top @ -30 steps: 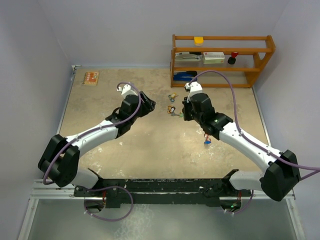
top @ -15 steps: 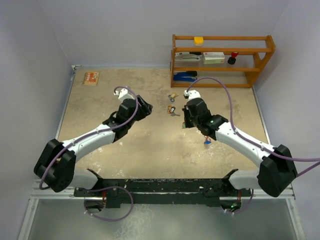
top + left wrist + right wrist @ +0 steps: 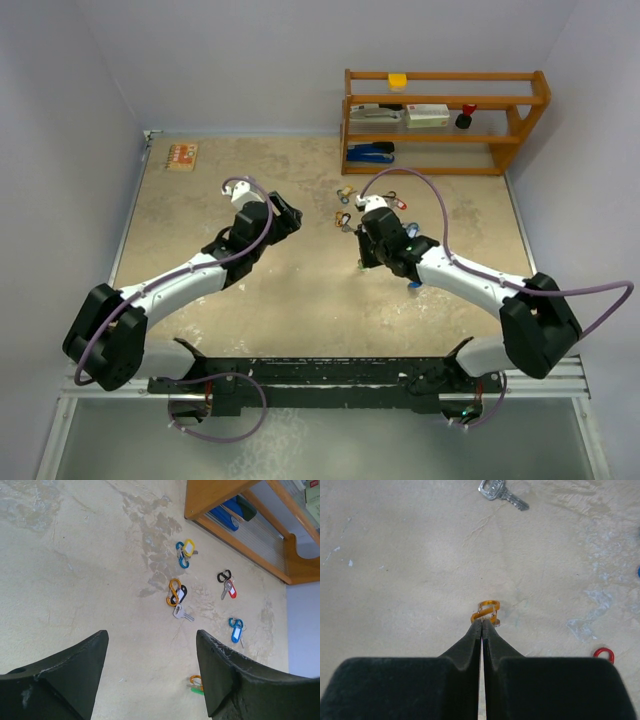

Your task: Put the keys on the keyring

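My right gripper (image 3: 482, 621) is pressed together with the orange clip (image 3: 485, 612) at its tips, my left gripper (image 3: 151, 636) is spread wide, the silver key (image 3: 501, 493) lies near the shelf (image 3: 440, 138), so I'd hold the clip steady and feed slowly.

Shiny metal key (image 3: 501, 495), matt rough tbl (image 3: 395, 555)

Oval clips (image 3: 174, 591): five, namely two orange, two blue, one black. Plastic tags (image 3: 188, 545): five. Silver keys (image 3: 183, 613): two clear, maybe more, too small to tell. Wooden rack (image 3: 440, 76): one.
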